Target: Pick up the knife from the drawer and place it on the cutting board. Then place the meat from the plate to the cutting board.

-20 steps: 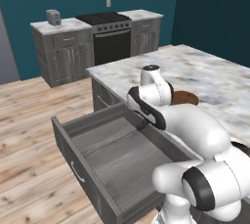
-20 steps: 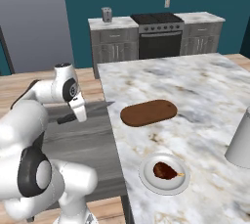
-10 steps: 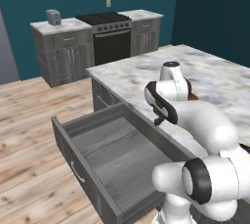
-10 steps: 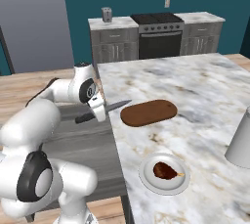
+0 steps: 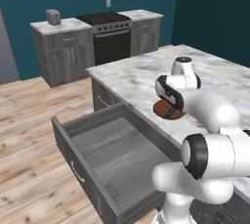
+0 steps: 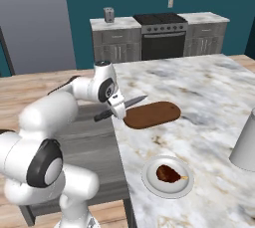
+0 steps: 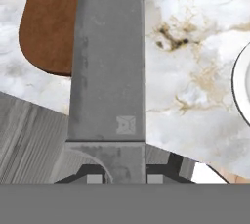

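Fingers of the gripper (image 6: 118,108) clamped the dark-handled, grey-bladed knife (image 6: 130,104) near the reddish-brown oval cutting board (image 6: 152,114); next, carry right and set down.

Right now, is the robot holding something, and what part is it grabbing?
Yes. Its tool holds the small knife with grey metal blade by the dark handle end, blade pointing toward the reddish-brown oval wooden board.

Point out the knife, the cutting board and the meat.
knife (image 6: 133,102): right base view, on the grey blade.
cutting board (image 6: 154,114): right base view, middle of the bare wooden top.
meat (image 6: 167,173): right base view, on the dark lump's centre.
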